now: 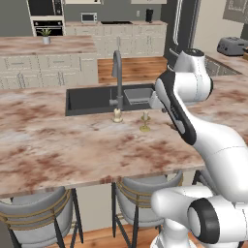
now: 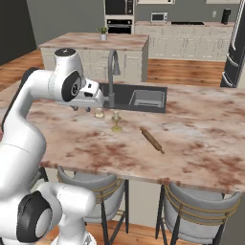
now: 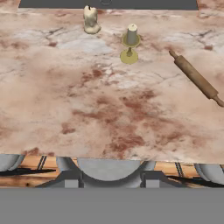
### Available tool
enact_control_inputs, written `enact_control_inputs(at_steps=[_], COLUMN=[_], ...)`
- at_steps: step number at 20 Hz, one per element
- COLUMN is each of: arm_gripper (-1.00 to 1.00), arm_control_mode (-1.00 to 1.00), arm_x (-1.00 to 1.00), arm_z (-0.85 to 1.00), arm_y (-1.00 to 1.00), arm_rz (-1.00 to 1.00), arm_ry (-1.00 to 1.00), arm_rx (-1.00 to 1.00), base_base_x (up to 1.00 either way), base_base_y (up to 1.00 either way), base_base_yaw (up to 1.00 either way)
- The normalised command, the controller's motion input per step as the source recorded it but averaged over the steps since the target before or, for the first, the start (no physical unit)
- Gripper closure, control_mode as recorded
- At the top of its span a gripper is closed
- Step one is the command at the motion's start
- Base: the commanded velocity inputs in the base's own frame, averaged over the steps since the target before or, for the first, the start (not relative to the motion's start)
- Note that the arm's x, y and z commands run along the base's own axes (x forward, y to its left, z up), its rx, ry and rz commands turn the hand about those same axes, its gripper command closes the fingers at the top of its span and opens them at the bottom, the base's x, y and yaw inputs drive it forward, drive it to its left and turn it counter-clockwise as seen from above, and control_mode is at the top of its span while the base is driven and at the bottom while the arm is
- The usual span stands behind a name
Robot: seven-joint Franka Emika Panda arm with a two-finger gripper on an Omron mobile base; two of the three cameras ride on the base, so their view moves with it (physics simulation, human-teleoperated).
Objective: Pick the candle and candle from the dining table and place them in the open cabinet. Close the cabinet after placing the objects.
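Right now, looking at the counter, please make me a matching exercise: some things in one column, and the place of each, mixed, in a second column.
Things:
1. stubby candle
2. candle on brass candlestick
3. rolling pin
4. grey tap

Places:
A. lying flat on the stone top, off to the right of the candles in the right base view
B. rising at the sink's edge
C. closest to the sink, low base
D. standing on a round foot, between the other candle and the rolling pin

Pairs: 1-C, 2-D, 3-A, 4-B

**Arm Body: Appearance**

The arm [image 1: 213, 145] consists of glossy white rounded link shells joined by dark grey to black joint bands. Some joint housings end in a dark-ringed cap with a white disc. A dark strip runs along one link.
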Motion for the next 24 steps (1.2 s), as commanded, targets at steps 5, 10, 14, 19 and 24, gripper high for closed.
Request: enact_control_inputs(at_steps=[5,10,14,19,24], arm_gripper=[-1.00,-1.00,-1.00,-1.00,-1.00], arm_control_mode=[-1.00,-1.00,-1.00,-1.00,-1.00], arm_x=[-0.07,-0.02,0.00,0.00,0.00], arm_z=[-0.07,0.00,0.00,-0.04,-0.01], arm_y=[-0.18,-0.37,-0.33,-0.11,0.00], arm_rz=[0.01,0.00,0.03,0.05,0.01], arm_ry=[-0.03,-0.02,0.00,-0.05,-0.01], arm_rx=[0.00,0.00,0.00,0.00,0.00], base_base_x=[0.00,0.00,0.00,0.00,0.00], base_base_y=[0.00,0.00,0.00,0.00,0.00], base_base_yaw=[0.00,0.00,0.00,0.00,0.00])
